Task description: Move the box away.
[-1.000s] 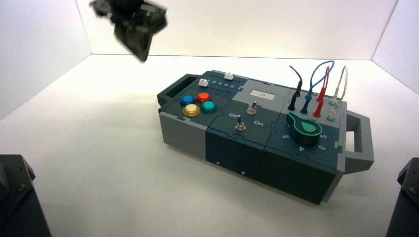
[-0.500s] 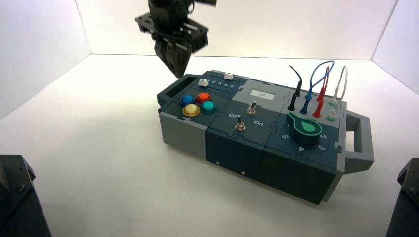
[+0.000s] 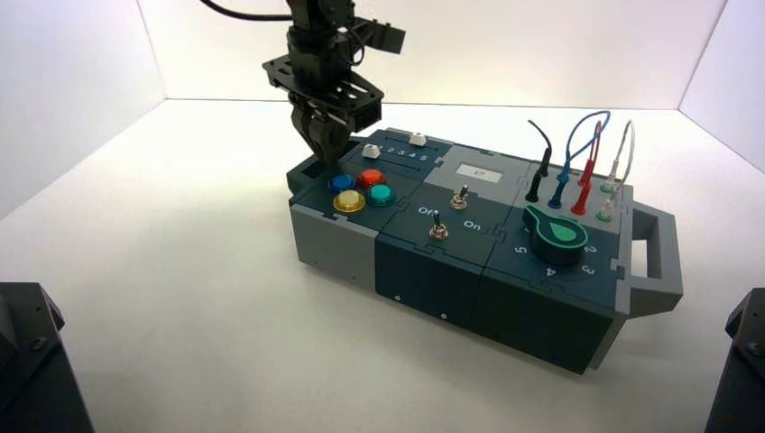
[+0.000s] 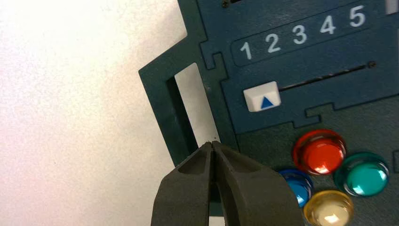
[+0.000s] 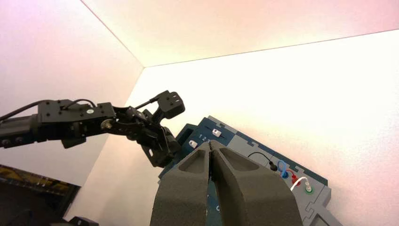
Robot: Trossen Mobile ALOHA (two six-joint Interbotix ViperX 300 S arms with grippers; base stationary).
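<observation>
Box point(image 3: 478, 239): long grey and dark-teal panel unit, resting on the white table point(image 3: 180, 298) right of centre in the high view. Its long axis runs slantwise, from the dark handle point(image 3: 316, 167) at about ten o'clock to the grey handle point(image 3: 659, 257) at about four o'clock. Near the ten-o'clock end sit four buttons, blue point(image 3: 341, 183), red point(image 3: 371, 178), teal point(image 3: 382, 194) and yellow point(image 3: 349, 201). Two toggle switches point(image 3: 448, 209) occupy the middle. Toward the four-o'clock end are the green dial point(image 3: 557, 234) and the plugged cables point(image 3: 582, 167), which stand at the box's far edge.

Left gripper point(image 3: 321, 149): down in the slot of the dark handle at the ten-o'clock end, pointing down. In the left wrist view its fingers point(image 4: 188, 193) are pressed together, tips down inside the handle slot point(image 4: 190, 108), by its inner edge; whether they touch the box cannot be told. A white slider tab point(image 4: 262, 96) sits below the numeral 1.

Right gripper point(image 5: 211, 148): held high, well apart from the box, fingers pressed together on nothing.
</observation>
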